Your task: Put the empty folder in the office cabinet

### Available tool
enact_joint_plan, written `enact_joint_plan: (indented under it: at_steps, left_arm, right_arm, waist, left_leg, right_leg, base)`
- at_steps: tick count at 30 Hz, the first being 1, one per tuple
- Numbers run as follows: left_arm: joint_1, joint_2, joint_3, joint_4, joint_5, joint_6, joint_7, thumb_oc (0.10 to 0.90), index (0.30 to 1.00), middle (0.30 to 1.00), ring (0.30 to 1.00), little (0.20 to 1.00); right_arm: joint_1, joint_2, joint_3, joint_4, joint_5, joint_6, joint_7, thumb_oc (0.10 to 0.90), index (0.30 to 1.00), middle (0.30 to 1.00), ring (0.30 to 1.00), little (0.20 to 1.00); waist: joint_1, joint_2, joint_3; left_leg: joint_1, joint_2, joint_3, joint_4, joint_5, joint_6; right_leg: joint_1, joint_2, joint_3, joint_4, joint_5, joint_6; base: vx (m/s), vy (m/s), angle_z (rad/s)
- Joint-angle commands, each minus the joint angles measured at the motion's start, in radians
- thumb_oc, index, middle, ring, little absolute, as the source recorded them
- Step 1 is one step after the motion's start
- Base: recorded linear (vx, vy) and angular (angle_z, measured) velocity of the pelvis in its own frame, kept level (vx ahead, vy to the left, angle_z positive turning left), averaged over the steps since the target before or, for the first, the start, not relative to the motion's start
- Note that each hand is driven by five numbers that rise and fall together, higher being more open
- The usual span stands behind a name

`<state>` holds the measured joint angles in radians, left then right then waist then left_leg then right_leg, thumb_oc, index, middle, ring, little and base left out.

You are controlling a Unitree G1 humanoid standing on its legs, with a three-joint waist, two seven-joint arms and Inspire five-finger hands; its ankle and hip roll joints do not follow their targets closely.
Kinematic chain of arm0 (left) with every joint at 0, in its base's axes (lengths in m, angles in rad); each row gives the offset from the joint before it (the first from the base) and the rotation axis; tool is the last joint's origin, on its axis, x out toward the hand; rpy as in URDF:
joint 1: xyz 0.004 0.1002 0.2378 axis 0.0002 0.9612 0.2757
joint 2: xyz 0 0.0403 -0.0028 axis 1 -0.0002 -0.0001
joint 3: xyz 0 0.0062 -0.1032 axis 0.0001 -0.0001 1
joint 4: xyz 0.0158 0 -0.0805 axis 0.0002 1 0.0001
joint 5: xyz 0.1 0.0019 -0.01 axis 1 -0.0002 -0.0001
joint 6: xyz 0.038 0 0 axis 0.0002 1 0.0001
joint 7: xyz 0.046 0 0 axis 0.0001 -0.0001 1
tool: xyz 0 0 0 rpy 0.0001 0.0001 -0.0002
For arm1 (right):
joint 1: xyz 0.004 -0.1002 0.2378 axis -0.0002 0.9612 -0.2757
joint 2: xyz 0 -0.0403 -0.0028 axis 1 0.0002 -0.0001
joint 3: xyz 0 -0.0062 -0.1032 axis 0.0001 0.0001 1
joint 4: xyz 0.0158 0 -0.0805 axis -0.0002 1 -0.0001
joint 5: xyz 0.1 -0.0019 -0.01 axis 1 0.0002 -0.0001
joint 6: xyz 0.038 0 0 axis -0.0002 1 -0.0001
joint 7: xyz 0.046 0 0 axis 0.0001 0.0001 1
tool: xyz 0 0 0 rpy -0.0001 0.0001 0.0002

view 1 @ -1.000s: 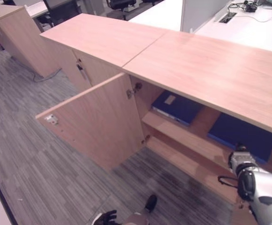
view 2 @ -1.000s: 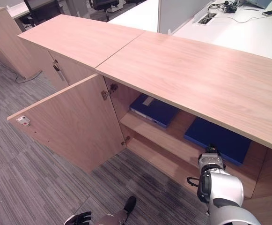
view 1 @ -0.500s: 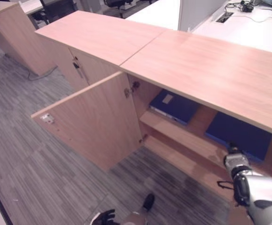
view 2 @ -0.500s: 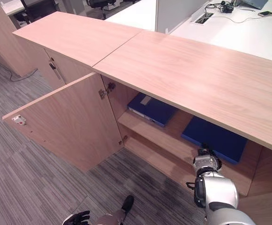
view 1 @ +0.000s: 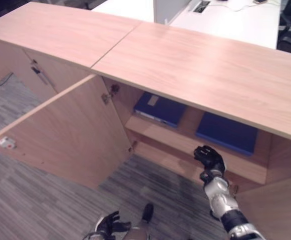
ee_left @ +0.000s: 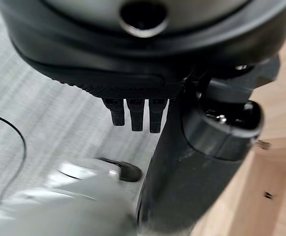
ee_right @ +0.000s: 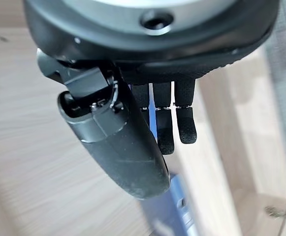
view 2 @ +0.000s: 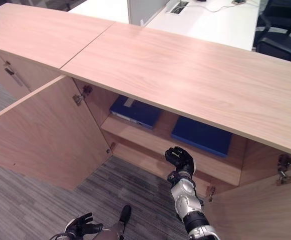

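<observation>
Fingers [ee_right: 184, 125] on our right hand [view 2: 179, 159] hang loosely bent and empty, just outside the cabinet [view 2: 195, 75] shelf; our left hand [view 1: 106, 224] idles at six o'clock, fingers spread, holding nothing. Two blue folders lie flat on the shelf: one [view 2: 201, 135] at one o'clock of the right hand, the other [view 2: 135, 111] at eleven. We judge placing done; next comes drawing back and swinging the door [view 2: 40, 135] at nine o'clock closed. Grey carpet [view 1: 30, 200] below, white desks [view 2: 205, 22] at twelve.
</observation>
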<state>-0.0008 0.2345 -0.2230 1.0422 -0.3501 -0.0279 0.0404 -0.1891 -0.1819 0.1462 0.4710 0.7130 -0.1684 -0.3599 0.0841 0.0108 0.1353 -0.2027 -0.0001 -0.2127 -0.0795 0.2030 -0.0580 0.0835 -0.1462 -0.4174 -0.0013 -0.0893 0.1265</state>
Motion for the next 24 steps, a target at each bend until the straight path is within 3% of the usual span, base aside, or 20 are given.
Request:
enact_joint_plan:
  at_steps: [1,3,4,5,10,18,24]
  left_arm:
    - [-0.054,-0.044,0.014,0.038,-0.018,-0.022,0.011,0.8,0.9,0.9,0.9,0.9]
    - [-0.06,-0.041,0.026,0.031,-0.011,-0.035,0.002,0.8,0.9,0.9,0.9,0.9]
    - [-0.06,-0.042,0.026,0.031,-0.01,-0.035,0.002,0.8,0.9,0.9,0.9,0.9]
    - [-0.056,-0.038,0.031,0.019,-0.001,-0.046,-0.009,0.8,0.9,0.9,0.9,0.9]
    - [-0.047,-0.043,0.026,0.012,0.014,-0.067,-0.025,0.8,0.9,0.9,0.9,0.9]
    - [-0.007,-0.023,-0.011,0.002,0.037,-0.08,-0.038,0.8,0.9,0.9,0.9,0.9]
    - [0.015,0.001,-0.036,-0.008,0.041,-0.088,-0.051,0.8,0.9,0.9,0.9,0.9]
  right_arm:
    - [0.019,-0.154,0.018,-0.276,-0.185,-0.039,0.082,0.4,0.3,0.3,0.3,0.3]
    - [0.037,-0.218,0.032,-0.328,-0.313,-0.036,0.104,0.4,0.3,0.3,0.3,0.3]
    - [0.039,-0.219,0.032,-0.331,-0.315,-0.034,0.103,0.4,0.3,0.3,0.3,0.3]
    - [0.048,-0.269,0.037,-0.36,-0.435,-0.033,0.112,0.4,0.3,0.3,0.3,0.3]
    - [0.009,-0.323,0.038,-0.299,-0.64,-0.017,0.059,0.4,0.3,0.3,0.3,0.3]
    - [-0.129,-0.363,0.038,-0.051,-0.702,0.02,-0.008,0.4,0.3,0.3,0.3,0.3]
    - [-0.237,-0.388,0.054,0.135,-0.672,0.03,-0.03,0.4,0.3,0.3,0.3,0.3]
  waist:
    - [-0.022,0.029,-0.027]
    - [-0.031,0.025,-0.028]
    - [-0.03,0.026,-0.028]
    - [-0.034,0.024,-0.028]
    - [-0.032,0.021,-0.028]
    - [-0.002,0.02,-0.008]
    - [0.032,0.028,0.026]
  left_leg:
    - [0.143,0.052,0.059,-0.002,-0.197,-0.025]
    - [0.146,0.053,0.066,-0.003,-0.198,-0.026]
    - [0.147,0.054,0.067,-0.003,-0.198,-0.026]
    - [0.15,0.056,0.069,-0.005,-0.2,-0.027]
    - [0.157,0.058,0.073,-0.005,-0.205,-0.026]
    - [0.147,0.054,0.065,-0.003,-0.203,-0.022]
    - [0.123,0.052,0.049,0.001,-0.194,-0.021]
  right_leg:
    - [-0.085,-0.022,0.036,0.097,-0.021,-0.015]
    - [-0.087,-0.022,0.039,0.094,-0.019,-0.013]
    - [-0.086,-0.021,0.04,0.094,-0.019,-0.013]
    - [-0.087,-0.022,0.042,0.093,-0.018,-0.01]
    - [-0.087,-0.023,0.045,0.092,-0.017,-0.005]
    - [-0.099,-0.024,0.045,0.098,-0.018,-0.005]
    - [-0.124,-0.028,0.041,0.115,-0.02,-0.005]
  base:
    - [0.02,0.019,-0.17]
    - [0.01,0.007,-0.23]
    - [0.02,0.006,-0.25]
    - [0.02,0.003,-0.2]
    - [0.01,-0.002,-0.07]
    - [0.0,-0.003,0.0]
    - [-0.04,-0.019,0.03]
